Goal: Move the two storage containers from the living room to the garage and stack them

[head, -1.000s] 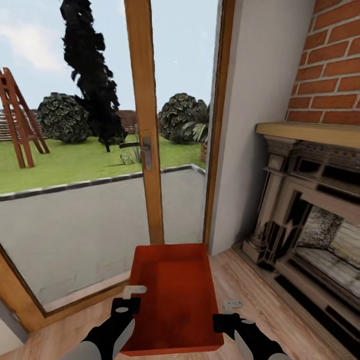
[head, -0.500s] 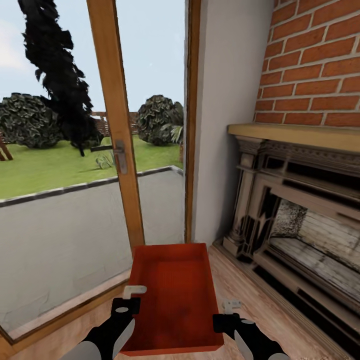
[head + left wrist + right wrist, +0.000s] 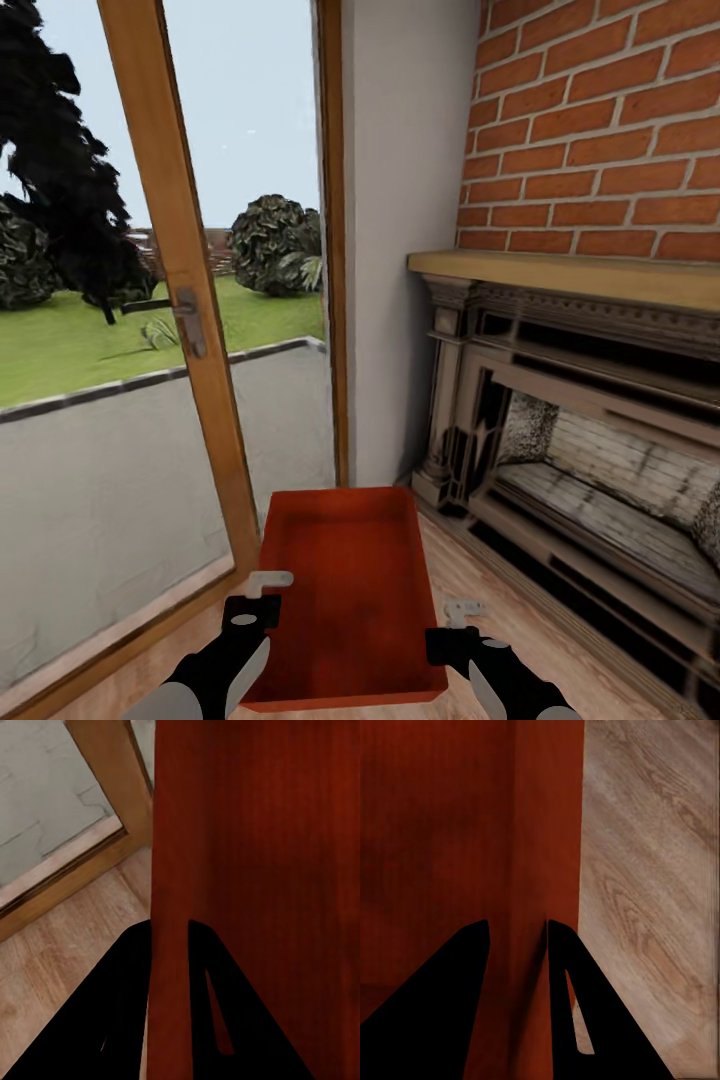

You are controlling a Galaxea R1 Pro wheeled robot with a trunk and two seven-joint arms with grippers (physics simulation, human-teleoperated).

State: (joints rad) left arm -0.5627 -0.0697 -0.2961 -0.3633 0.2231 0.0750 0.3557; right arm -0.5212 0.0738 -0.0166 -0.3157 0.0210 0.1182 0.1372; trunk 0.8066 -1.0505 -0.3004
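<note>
One orange-red storage container (image 3: 345, 590) hangs level in front of me above the light wood-plank floor (image 3: 520, 620) of the living room. My left gripper (image 3: 258, 605) is shut on its left wall, and the left wrist view has that wall (image 3: 169, 870) pinched between the black fingers (image 3: 127, 1005). On the opposite wall my right gripper (image 3: 452, 625) is shut too, the wall (image 3: 521, 855) running between its fingers (image 3: 577, 1005). The ribbed bottom (image 3: 435, 832) is bare. The second container and the garage are out of view.
A wood-framed glass door (image 3: 175, 300) with a handle stands close ahead on the left, garden behind it. A beige wall strip (image 3: 400, 250) comes after it, then a carved fireplace (image 3: 580, 450) under a brick wall (image 3: 600, 130) on the right.
The whole view has swung to the right: the door slid left in the picture and more of the fireplace came in. The container and both grippers keep their places relative to me.
</note>
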